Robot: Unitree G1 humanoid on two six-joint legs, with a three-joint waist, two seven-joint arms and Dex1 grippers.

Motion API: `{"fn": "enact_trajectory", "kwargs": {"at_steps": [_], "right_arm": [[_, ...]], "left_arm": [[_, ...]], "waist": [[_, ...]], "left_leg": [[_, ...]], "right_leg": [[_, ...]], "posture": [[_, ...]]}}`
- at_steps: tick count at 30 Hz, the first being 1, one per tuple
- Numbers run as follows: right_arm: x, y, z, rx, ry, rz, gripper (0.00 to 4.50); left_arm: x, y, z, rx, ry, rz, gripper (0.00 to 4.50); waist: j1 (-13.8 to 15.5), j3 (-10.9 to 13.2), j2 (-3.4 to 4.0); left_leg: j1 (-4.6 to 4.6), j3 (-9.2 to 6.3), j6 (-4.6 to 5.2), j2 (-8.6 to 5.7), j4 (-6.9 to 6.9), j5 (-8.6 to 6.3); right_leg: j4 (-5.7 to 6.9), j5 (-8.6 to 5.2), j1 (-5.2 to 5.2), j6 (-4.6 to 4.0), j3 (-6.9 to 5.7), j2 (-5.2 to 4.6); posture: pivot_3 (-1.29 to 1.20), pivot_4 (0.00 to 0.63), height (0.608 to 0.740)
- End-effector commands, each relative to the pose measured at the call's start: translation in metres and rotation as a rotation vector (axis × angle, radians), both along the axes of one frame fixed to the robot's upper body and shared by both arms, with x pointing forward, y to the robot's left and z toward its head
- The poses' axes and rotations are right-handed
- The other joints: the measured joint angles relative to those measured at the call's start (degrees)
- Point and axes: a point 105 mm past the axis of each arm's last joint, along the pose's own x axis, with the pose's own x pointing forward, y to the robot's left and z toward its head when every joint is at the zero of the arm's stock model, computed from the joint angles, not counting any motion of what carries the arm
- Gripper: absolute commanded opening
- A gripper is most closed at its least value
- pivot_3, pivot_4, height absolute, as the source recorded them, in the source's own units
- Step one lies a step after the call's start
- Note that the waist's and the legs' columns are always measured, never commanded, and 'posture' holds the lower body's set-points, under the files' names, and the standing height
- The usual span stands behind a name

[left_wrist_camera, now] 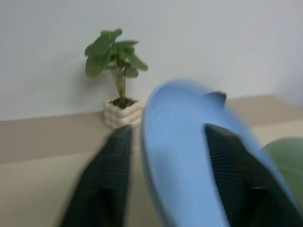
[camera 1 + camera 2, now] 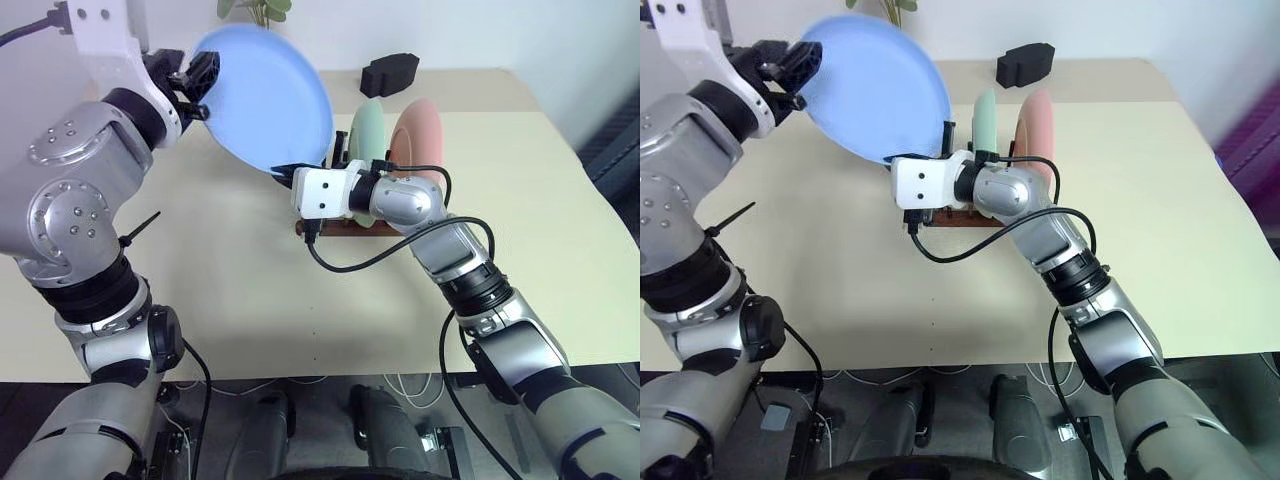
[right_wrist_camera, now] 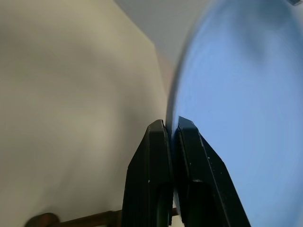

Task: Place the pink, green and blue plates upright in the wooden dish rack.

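The blue plate (image 2: pixel 265 95) hangs tilted in the air over the table's far left. My right gripper (image 2: pixel 283 172) is shut on its lower rim; the right wrist view shows both fingers (image 3: pixel 189 156) pinching the edge. My left gripper (image 2: pixel 195 85) is at the plate's upper left rim, open, with its fingers (image 1: pixel 102 184) standing wide on either side of the edge. The green plate (image 2: pixel 367 130) and the pink plate (image 2: pixel 418 130) stand upright side by side in the wooden dish rack (image 2: pixel 952 216), just behind my right wrist. The rack is mostly hidden by that arm.
A black block (image 2: pixel 390 72) sits at the table's far edge behind the rack. A small potted plant (image 1: pixel 116 56) stands by the back wall. The table's right edge (image 2: pixel 600 200) runs close to a dark object on the floor.
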Motion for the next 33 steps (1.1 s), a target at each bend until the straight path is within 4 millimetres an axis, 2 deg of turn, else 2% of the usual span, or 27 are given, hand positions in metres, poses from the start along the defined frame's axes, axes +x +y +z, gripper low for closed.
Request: {"fn": "enact_trajectory", "kwargs": {"at_steps": [1, 3, 5, 7, 11, 15, 20, 24, 28, 33], "right_arm": [[-0.007, 0.003, 0.030, 0.077, -0.086, 0.029, 0.00], [-0.008, 0.003, 0.031, 0.082, -0.091, 0.034, 0.00], [-0.009, 0.003, 0.033, 0.089, -0.099, 0.039, 0.00], [-0.010, 0.004, 0.037, 0.128, -0.085, 0.051, 0.00], [-0.018, 0.006, 0.054, 0.250, -0.039, 0.107, 0.00], [-0.026, 0.003, 0.075, 0.397, 0.030, 0.183, 0.00], [-0.040, -0.004, 0.094, 0.609, 0.284, 0.325, 0.00], [-0.049, -0.009, 0.097, 0.750, 0.547, 0.416, 0.00], [-0.050, -0.015, 0.091, 0.848, 0.742, 0.420, 0.00], [-0.048, -0.021, 0.075, 0.873, 0.881, 0.359, 0.00]], "left_arm": [[-0.024, 0.007, 0.039, -0.073, -0.206, -0.026, 4.47], [-0.029, 0.014, 0.047, -0.097, -0.260, -0.017, 4.47], [-0.034, 0.035, 0.057, -0.151, -0.328, 0.050, 4.47], [-0.035, 0.064, 0.057, -0.170, -0.348, 0.153, 4.47], [-0.032, 0.113, 0.032, -0.129, -0.286, 0.304, 4.47], [-0.030, 0.130, -0.006, -0.007, -0.201, 0.329, 4.47], [-0.023, 0.120, -0.057, 0.080, -0.088, 0.253, 4.47], [-0.024, 0.089, -0.089, 0.196, -0.043, 0.114, 4.47], [-0.034, 0.055, -0.111, 0.322, -0.028, -0.061, 4.47], [-0.043, 0.030, -0.138, 0.344, 0.020, -0.213, 4.47]], "waist": [[0.0, 0.0, 0.00], [0.0, 0.0, 0.00], [0.0, 0.0, 0.00], [-0.1, 0.0, 0.00], [-0.4, 0.0, 0.02], [-0.1, 0.0, -0.04], [0.3, 0.0, -0.04], [0.3, 0.0, -0.05], [0.2, -0.1, -0.03], [0.1, -0.1, 0.00]], "left_leg": [[0.00, 0.00, 0.00, 0.01, 0.00, 0.00], [0.00, 0.00, -0.01, 0.01, 0.00, 0.00], [0.00, 0.01, 0.00, 0.01, 0.00, 0.00], [0.01, 0.02, 0.00, 0.01, 0.00, 0.00], [0.09, 0.02, 0.03, 0.02, -0.06, -0.01], [0.06, -0.01, 0.16, 0.01, -0.03, -0.08], [0.06, -0.12, 0.21, 0.04, -0.02, -0.12], [0.06, -0.15, 0.22, 0.06, -0.03, -0.12], [0.06, -0.13, 0.23, 0.10, -0.06, -0.13], [0.07, -0.10, 0.24, 0.13, -0.07, -0.13]], "right_leg": [[0.01, 0.00, 0.00, 0.00, 0.00, 0.01], [0.01, 0.00, 0.00, 0.00, 0.00, 0.01], [0.01, 0.00, 0.00, 0.00, 0.00, 0.01], [0.02, 0.00, 0.00, 0.00, 0.01, 0.01], [0.07, 0.01, 0.00, -0.02, 0.05, 0.04], [0.09, 0.01, 0.00, -0.02, 0.03, 0.03], [0.06, 0.03, 0.03, -0.06, 0.02, 0.01], [0.08, 0.06, 0.02, -0.11, 0.02, 0.00], [0.09, 0.07, -0.02, -0.15, 0.03, 0.01], [0.10, 0.06, -0.04, -0.20, 0.03, 0.03]], "posture": [[0.00, 0.150, 0.731], [0.00, 0.150, 0.731], [0.00, 0.150, 0.731], [0.00, 0.150, 0.731], [0.00, 0.150, 0.731], [0.00, 0.150, 0.731], [0.00, 0.150, 0.731], [0.00, 0.150, 0.731], [0.00, 0.150, 0.731], [0.00, 0.150, 0.731]]}}
